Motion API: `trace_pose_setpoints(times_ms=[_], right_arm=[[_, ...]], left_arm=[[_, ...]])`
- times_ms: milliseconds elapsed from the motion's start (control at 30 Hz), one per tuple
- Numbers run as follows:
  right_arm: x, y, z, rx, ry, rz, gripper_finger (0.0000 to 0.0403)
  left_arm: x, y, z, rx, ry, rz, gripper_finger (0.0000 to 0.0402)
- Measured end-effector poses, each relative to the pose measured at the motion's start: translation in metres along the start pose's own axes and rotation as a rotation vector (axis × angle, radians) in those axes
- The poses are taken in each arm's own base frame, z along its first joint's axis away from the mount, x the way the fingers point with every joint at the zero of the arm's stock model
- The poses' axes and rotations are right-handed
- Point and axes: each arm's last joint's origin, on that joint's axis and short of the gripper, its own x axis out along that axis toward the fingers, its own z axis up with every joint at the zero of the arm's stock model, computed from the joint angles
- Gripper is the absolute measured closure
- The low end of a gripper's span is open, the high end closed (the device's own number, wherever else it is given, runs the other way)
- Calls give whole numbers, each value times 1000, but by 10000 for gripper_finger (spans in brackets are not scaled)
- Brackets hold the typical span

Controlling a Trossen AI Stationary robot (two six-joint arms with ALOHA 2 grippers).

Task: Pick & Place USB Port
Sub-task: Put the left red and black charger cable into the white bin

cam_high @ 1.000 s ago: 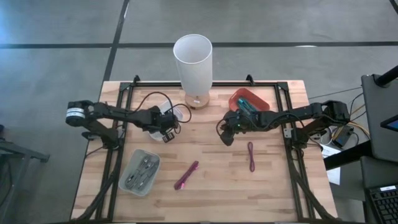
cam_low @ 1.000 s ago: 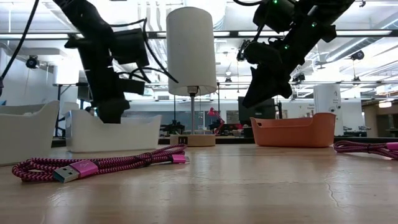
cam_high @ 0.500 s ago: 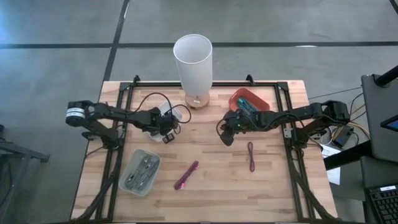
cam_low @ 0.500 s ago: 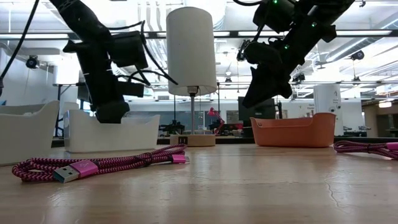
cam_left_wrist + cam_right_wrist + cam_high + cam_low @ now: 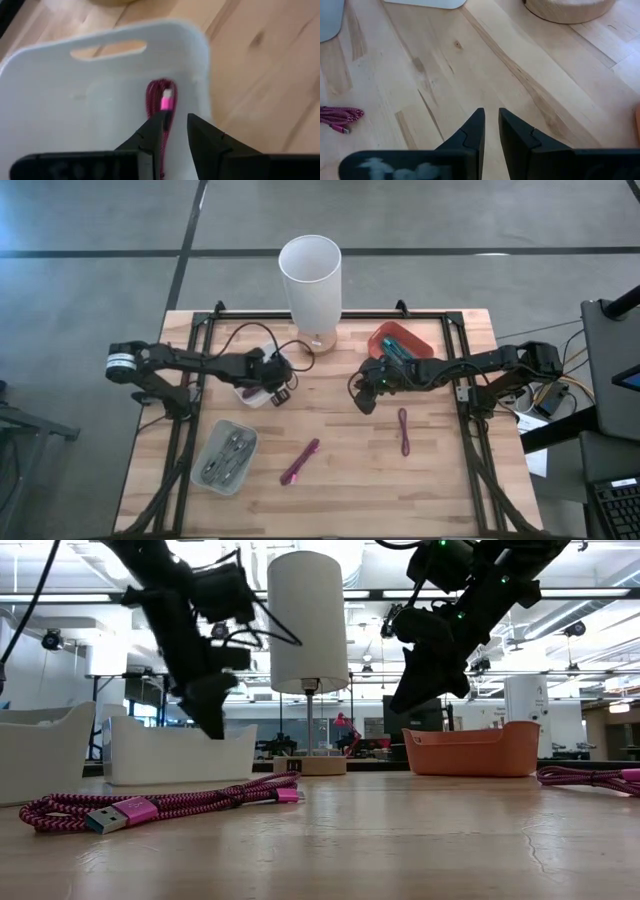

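Counting three pink cables [image 5: 300,462], two grippers [image 5: 281,394]

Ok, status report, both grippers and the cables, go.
Left gripper open, empty, above the white bin; one pink cable lies inside. Right gripper hovers mid-table, holding nothing. Two pink cables on the table, nothing blocking.

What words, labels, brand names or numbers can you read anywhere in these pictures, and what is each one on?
None: no text can be read in any view.
White bin: plain walls, no label.
Pink cable: no marking legible on its plug.
Lamp shade: blank.
Orange bin: blank.
Room behind the table in the low view: any signs there are too small and blurred to read.
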Motion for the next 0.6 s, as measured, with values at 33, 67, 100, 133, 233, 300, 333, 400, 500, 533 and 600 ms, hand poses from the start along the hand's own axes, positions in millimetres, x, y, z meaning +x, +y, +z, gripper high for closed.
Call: trace_pose_setpoints(times_ms=[33, 67, 100, 133, 233, 300, 333, 400, 500, 533, 600], right_arm=[[0, 0, 0, 0, 0, 0, 351], [0, 0, 0, 0, 0, 0, 351], [0, 0, 0, 0, 0, 0, 351], [0, 0, 0, 0, 0, 0, 351], [0, 0, 0, 0, 0, 0, 351], [0, 0, 0, 0, 0, 0, 351], [0, 0, 0, 0, 0, -1, 351], [0, 0, 0, 0, 1, -1, 351], [0, 0, 0, 0, 1, -1, 351], [0, 0, 0, 0, 1, -1, 351], [0, 0, 0, 0, 1, -1, 351]], left_arm=[[-2, -1, 2, -7, -7, -7, 317], [-5, -2, 5, -10, -13, -14, 317], [-7, -4, 7, -12, -17, -22, 317], [-10, -5, 9, -11, -20, -33, 317], [-17, -11, 15, -15, -38, -56, 317], [-22, -15, 17, -19, -47, -70, 317], [-24, -18, 17, -21, -50, -83, 317], [-28, -25, 17, -32, -48, -124, 317], [-33, -36, 12, -49, -32, -180, 317], [-34, -40, 10, -49, -31, -191, 317], [-37, -47, 5, -55, -25, -208, 317]])
